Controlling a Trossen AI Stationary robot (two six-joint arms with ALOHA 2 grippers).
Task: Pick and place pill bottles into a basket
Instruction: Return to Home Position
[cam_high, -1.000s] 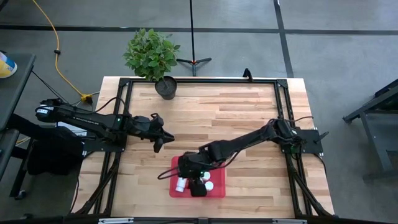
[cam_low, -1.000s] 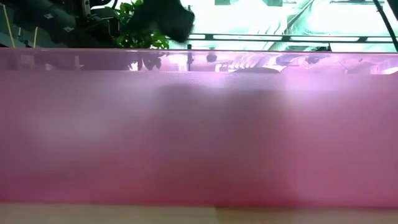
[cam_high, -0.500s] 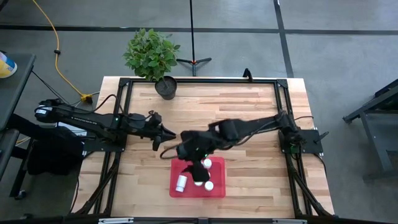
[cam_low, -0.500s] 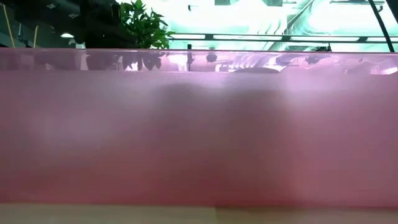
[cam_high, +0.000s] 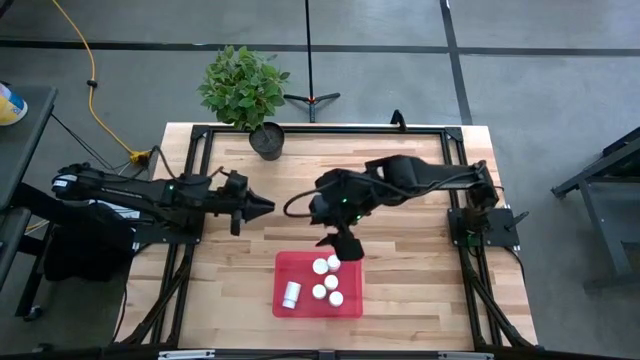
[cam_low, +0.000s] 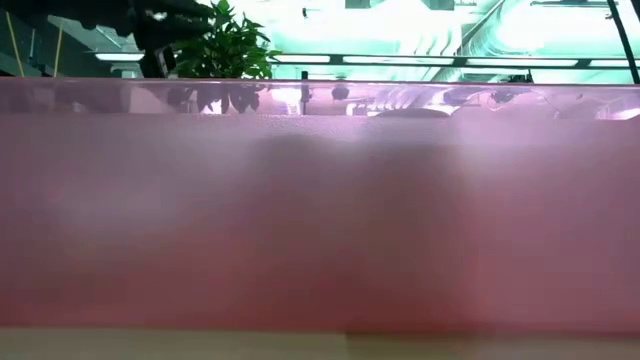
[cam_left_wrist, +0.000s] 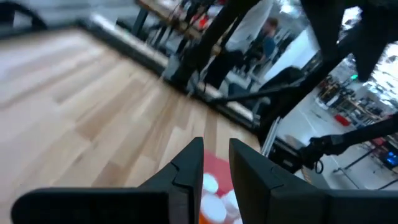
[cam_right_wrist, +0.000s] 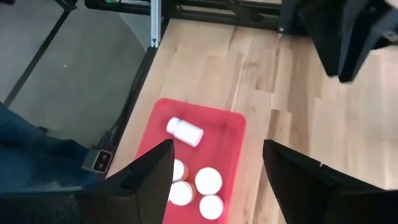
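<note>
Right gripper (cam_high: 343, 248) hangs over the table (cam_high: 410, 275) just past the tray's far edge, pointing down, arm folded back toward its base on the right side. Its fingers (cam_right_wrist: 152, 171) are spread wide with nothing between them.

Left gripper (cam_high: 262, 205) sits left of centre, well apart from the tray, pointing toward the right arm. Its fingers (cam_left_wrist: 189, 169) are near each other with a slim gap, and hold nothing. Red tray and white caps show through the gap.

Tray (cam_high: 298, 270) lies near the front edge of the table, about mid-width. All the bottles in view are inside it. One white bottle (cam_high: 291, 293) lies on its side in the left half, apart from the others. The other bottles (cam_high: 330, 283) stand caps-up in a tight cluster in the right half. In the right wrist view an amber body shows under one cap, partly hidden by a finger.

No bottle lies on the bare table. Plant pot (cam_high: 267, 141) stands at the far edge, left of centre.

Low view: the tray wall fills almost everything as a pink blur, with leaves and a dark arm part above it. Cannot tell which arm.

A blurred person (cam_left_wrist: 268, 37) stands beyond the table.
</note>
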